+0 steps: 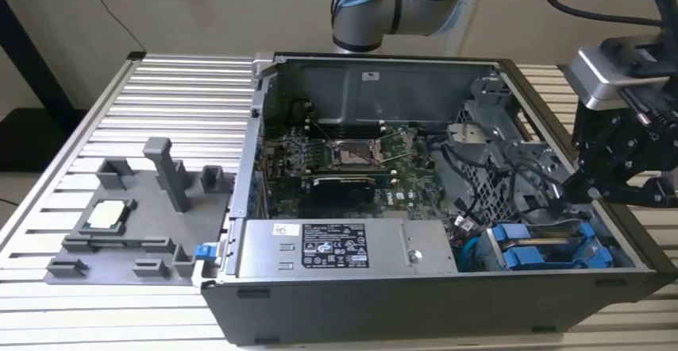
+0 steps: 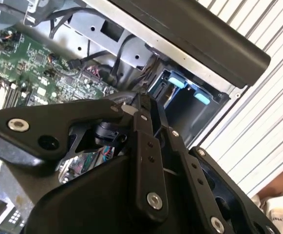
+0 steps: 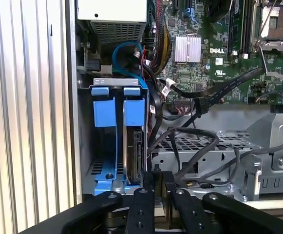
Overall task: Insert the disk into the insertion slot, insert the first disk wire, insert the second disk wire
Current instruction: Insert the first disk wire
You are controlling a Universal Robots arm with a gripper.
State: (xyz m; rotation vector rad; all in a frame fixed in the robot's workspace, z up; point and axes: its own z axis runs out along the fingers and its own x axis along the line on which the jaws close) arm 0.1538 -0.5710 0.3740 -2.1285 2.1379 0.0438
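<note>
The disk point(image 3: 134, 146) stands on edge in the drive cage point(image 3: 113, 82), in the slot further from the case wall, its blue carrier front point(image 3: 134, 112) level with the other blue carrier front point(image 3: 103, 112). In the exterior view the disk point(image 1: 512, 233) sits in the case's near corner, on that view's right. My gripper point(image 1: 567, 200) hangs at the cage's far end, among loose black disk wires point(image 3: 190, 134). In both wrist views its fingers point(image 3: 148, 187) are drawn close together, and a dark cable end lies between them at the gripper point(image 2: 136, 105) tip.
The open computer case point(image 1: 445, 307) lies on a slatted table point(image 1: 180, 89). Inside are the motherboard point(image 1: 339, 156), a power supply point(image 1: 329, 248) and cable bundles point(image 1: 498, 184). A grey fixture point(image 1: 159, 200) stands at the exterior view's left. The case wall point(image 2: 214, 39) runs close by my gripper.
</note>
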